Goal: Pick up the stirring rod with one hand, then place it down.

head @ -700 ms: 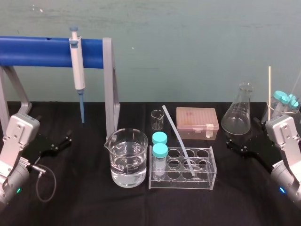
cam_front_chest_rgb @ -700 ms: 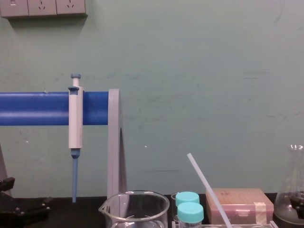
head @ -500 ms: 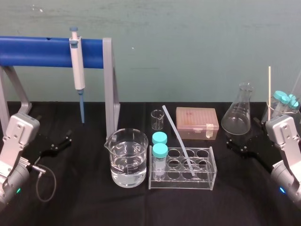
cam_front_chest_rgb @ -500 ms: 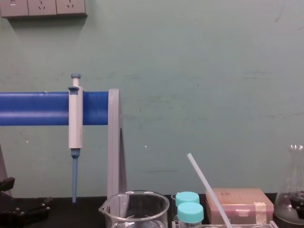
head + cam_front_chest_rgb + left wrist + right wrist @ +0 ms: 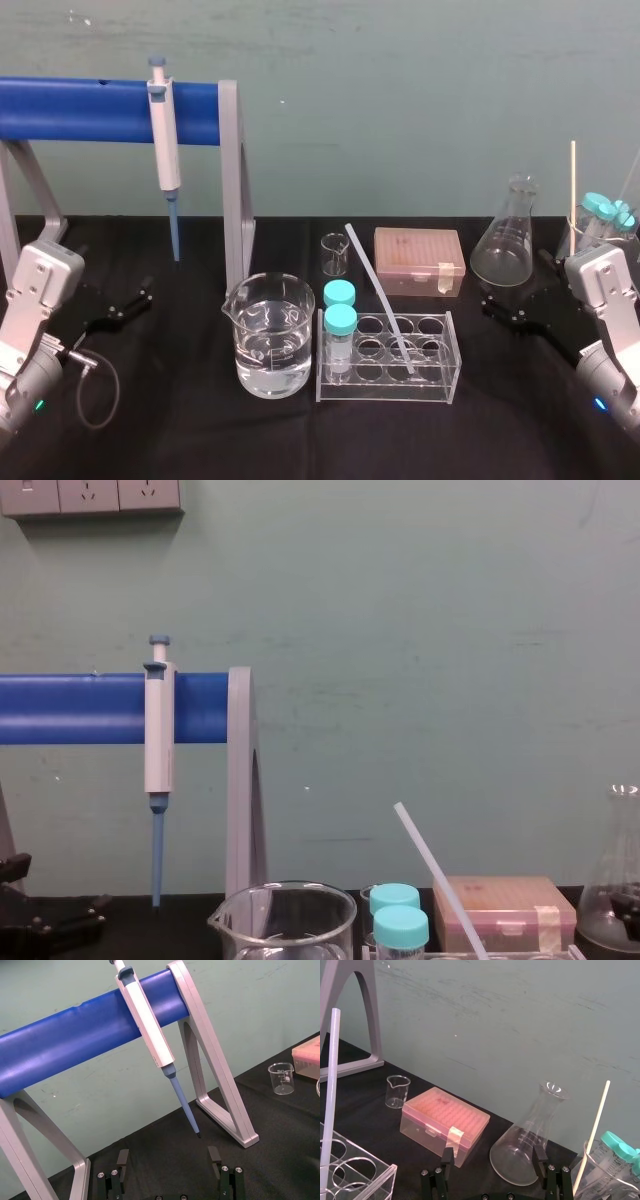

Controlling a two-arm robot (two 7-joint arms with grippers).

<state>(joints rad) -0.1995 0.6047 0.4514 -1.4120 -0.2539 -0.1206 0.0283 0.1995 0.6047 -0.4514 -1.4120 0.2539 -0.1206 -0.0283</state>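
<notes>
Stirring rod [image 5: 378,295] leaning tilted in the clear test tube rack [image 5: 386,391], near the table's front middle. Left gripper [image 5: 168,1155] by left edge, right gripper [image 5: 493,1154] by right edge, fingers wide, empty.

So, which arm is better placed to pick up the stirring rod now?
The right. The right gripper is open and nearer the stirring rod leaning in the rack; the beaker stands between the rod and the left gripper.

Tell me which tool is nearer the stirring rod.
Right. The right tool sits open just right of the rack where the stirring rod leans; the left tool sits open far left, beyond the beaker.
</notes>
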